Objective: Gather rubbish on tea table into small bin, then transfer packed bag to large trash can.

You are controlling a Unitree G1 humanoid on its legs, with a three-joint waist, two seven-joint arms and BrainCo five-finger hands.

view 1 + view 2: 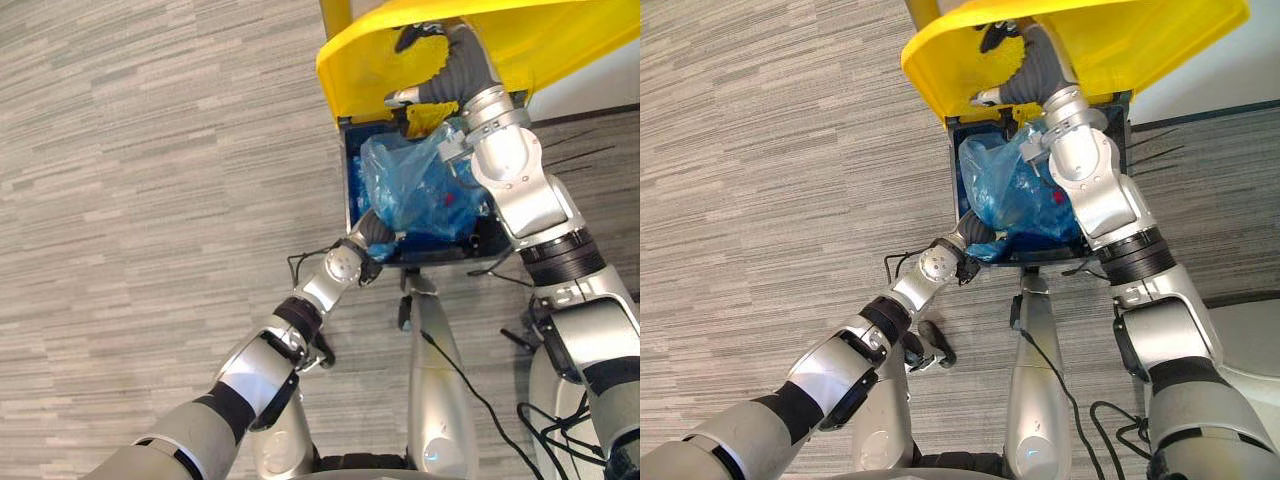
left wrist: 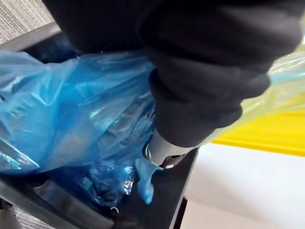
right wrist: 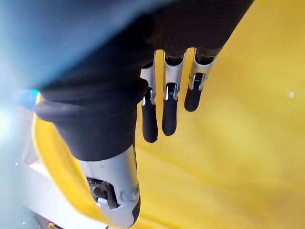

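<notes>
The large trash can (image 1: 347,180) is dark-walled and stands on the floor ahead of me. Its yellow lid (image 1: 560,40) is tipped up. My right hand (image 1: 440,70) reaches over the can and rests straight fingers (image 3: 164,109) flat against the lid's underside, holding it up. A packed blue rubbish bag (image 1: 420,185) fills the can's mouth and bulges above the rim. My left hand (image 1: 372,232) is at the can's near rim against the bag (image 2: 71,109). Its thumb (image 2: 164,150) pinches a strip of the blue plastic, and the fingers are buried in the bag.
Grey striped plank floor (image 1: 150,180) spreads to the left of the can. A pale wall (image 1: 600,90) with a dark skirting strip runs behind the can on the right.
</notes>
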